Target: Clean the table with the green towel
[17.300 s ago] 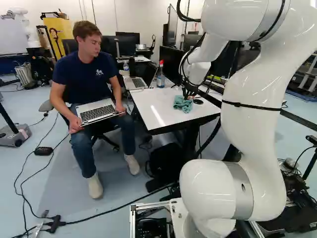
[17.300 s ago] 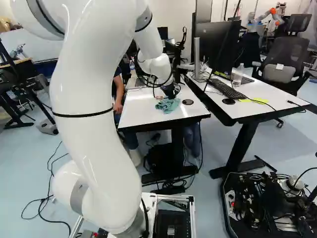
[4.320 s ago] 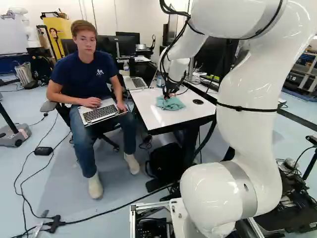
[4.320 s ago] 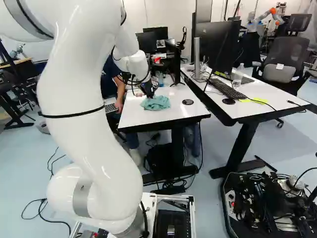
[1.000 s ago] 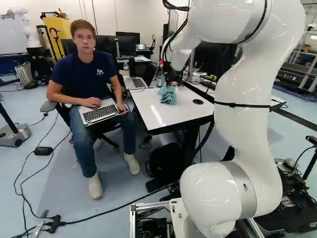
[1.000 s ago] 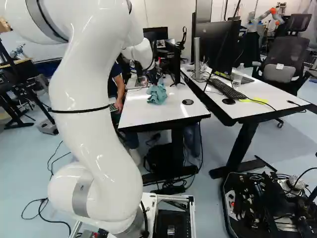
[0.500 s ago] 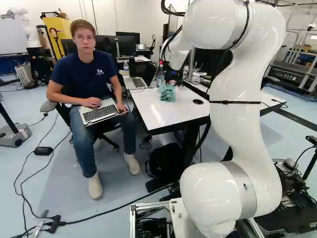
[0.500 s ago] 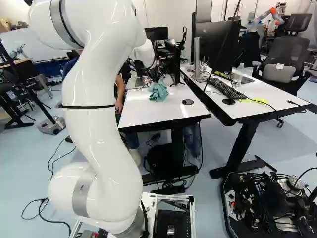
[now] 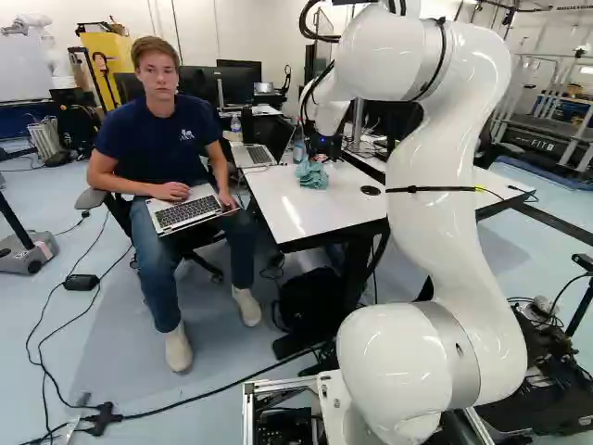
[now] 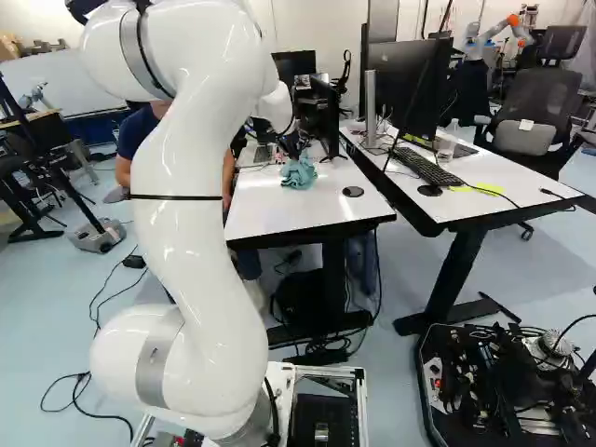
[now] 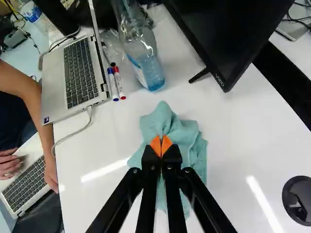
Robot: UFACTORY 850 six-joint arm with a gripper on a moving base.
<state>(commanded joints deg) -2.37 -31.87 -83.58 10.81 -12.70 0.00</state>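
At the far part of the white table (image 9: 343, 211), my gripper (image 9: 324, 146) points down at the green towel (image 9: 312, 175). The right base view shows the towel (image 10: 300, 173) bunched up on the tabletop. In the wrist view my gripper (image 11: 161, 146) has its orange pads pressed together on the towel (image 11: 187, 138), a fold of cloth pinched at their tips. Part of the cloth bulges ahead of the fingers, and the rest trails beneath them, partly hidden by the black fingers.
Ahead of the towel stand a bottle (image 11: 146, 63), two markers (image 11: 118, 83) and a monitor (image 11: 233, 34); an open laptop (image 11: 75, 77) lies beside them. A black disc (image 11: 299, 199) is set in the tabletop. A seated person with another laptop (image 9: 188, 209) is close beside the table.
Since the much earlier pictures the towel has slid slightly farther away with my gripper and bunched up. My arm's upper links have swung left in the left base view. Earlier the towel lay flatter and nearer.
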